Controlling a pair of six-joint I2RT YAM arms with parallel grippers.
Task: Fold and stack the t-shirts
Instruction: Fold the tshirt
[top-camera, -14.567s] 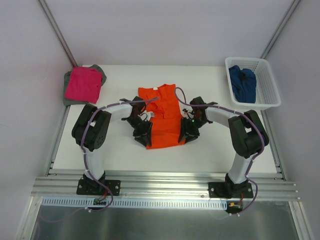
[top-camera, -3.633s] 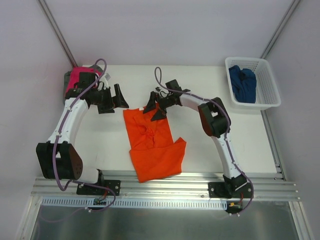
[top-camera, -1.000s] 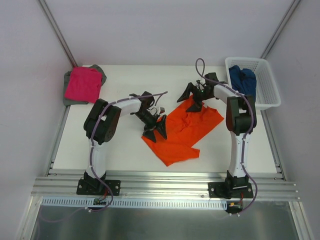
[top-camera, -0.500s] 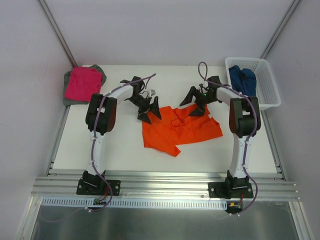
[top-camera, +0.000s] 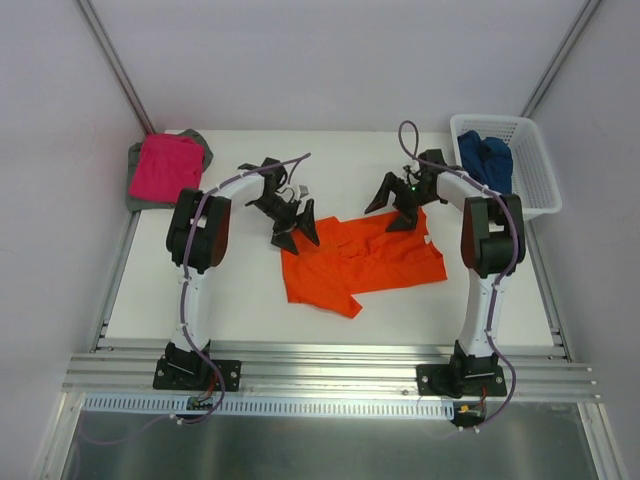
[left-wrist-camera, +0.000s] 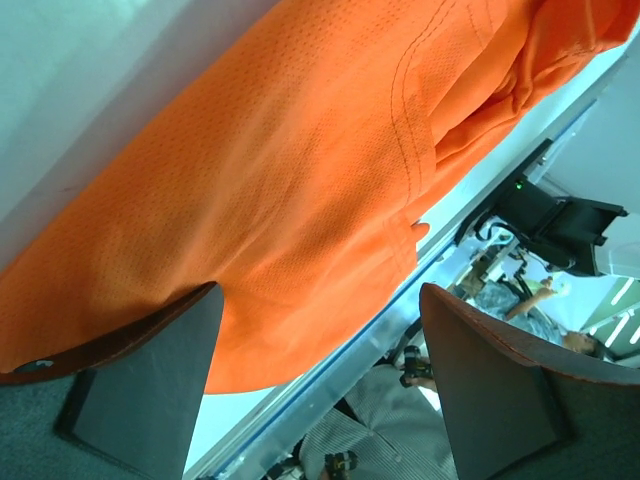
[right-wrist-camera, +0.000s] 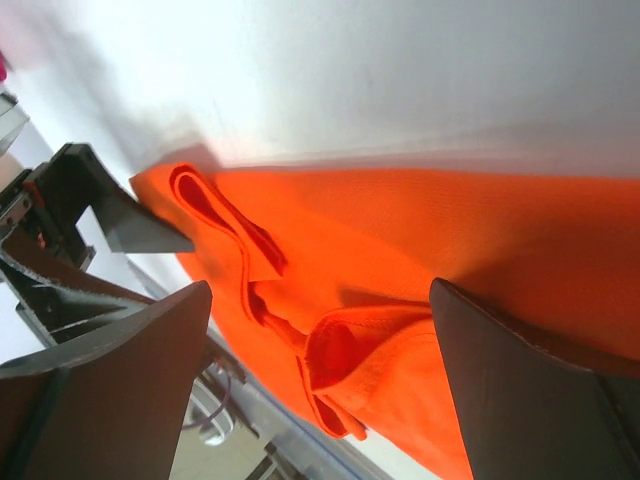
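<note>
We see the orange t-shirt (top-camera: 362, 262) lying rumpled under both tools, left gripper (top-camera: 297, 235) at its far-left corner, right gripper (top-camera: 393, 210) at its far-right edge, both gaping empty.

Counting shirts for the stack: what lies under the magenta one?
A grey t-shirt lies under the magenta t-shirt, showing only along its left, far and right edges. The rest is covered; anything further beneath cannot be seen.
</note>
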